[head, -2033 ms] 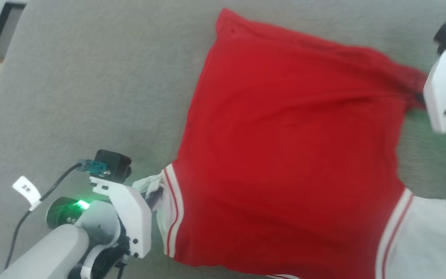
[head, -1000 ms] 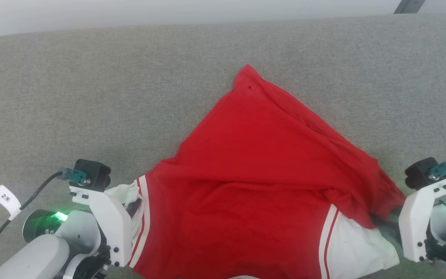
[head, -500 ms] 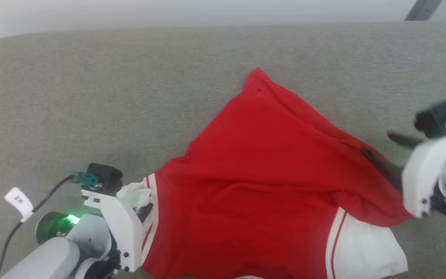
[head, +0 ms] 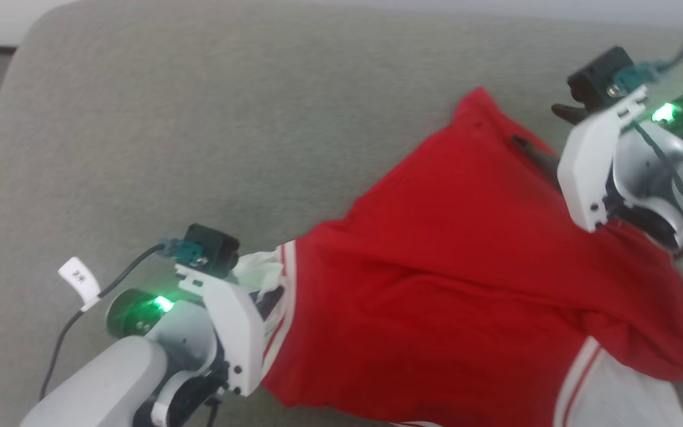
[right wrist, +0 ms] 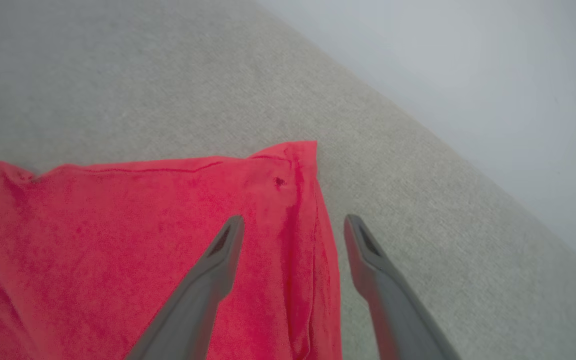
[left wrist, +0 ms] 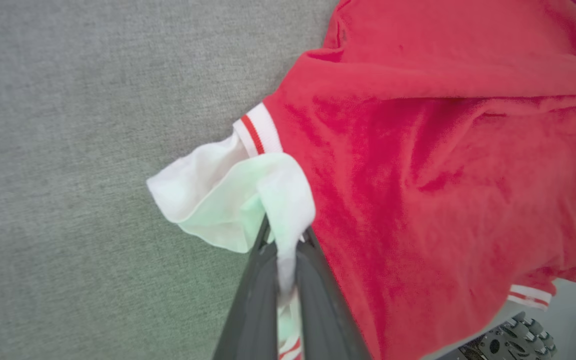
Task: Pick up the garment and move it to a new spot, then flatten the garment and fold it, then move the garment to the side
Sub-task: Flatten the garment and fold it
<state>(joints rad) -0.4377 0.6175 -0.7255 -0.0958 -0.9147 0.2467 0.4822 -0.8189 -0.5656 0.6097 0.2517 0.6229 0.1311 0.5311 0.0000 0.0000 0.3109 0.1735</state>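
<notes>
Nearest the robot, at the near edge of the grey fabric surface (head: 169, 118), the left gripper (left wrist: 285, 240) is clamped tight on the garment's (head: 448, 284) white sleeve (left wrist: 228, 195). The cloth is bunched up between the two dark fingers and the cuff flops open just past them. From there the red body spreads away over the right half of the surface. It's lying plain side up, no print showing, and the left wrist view looks like its lower part reaches the near edge. The other white sleeve (head: 614, 391) sits down at the near right.

It's not flat at all though. A thick ridge (head: 555, 308) runs across the middle, and the right side is rolled over on itself.

Further out, toward the far edge, the right gripper (right wrist: 293, 225) is wide open and holding nothing. Its fingers straddle the side edge of the red cloth just short of the far hem corner (right wrist: 303, 150), one over the fabric, one over bare surface.

So progress-wise, the garment looks to be already set down on its spot and the robot seems to be mid-flattening. The right gripper looks set to grab near that far corner so the cloth can be pulled taut against the left one. The proper smoothing, the fold itself and the final slide to the side all look yet to be done.
</notes>
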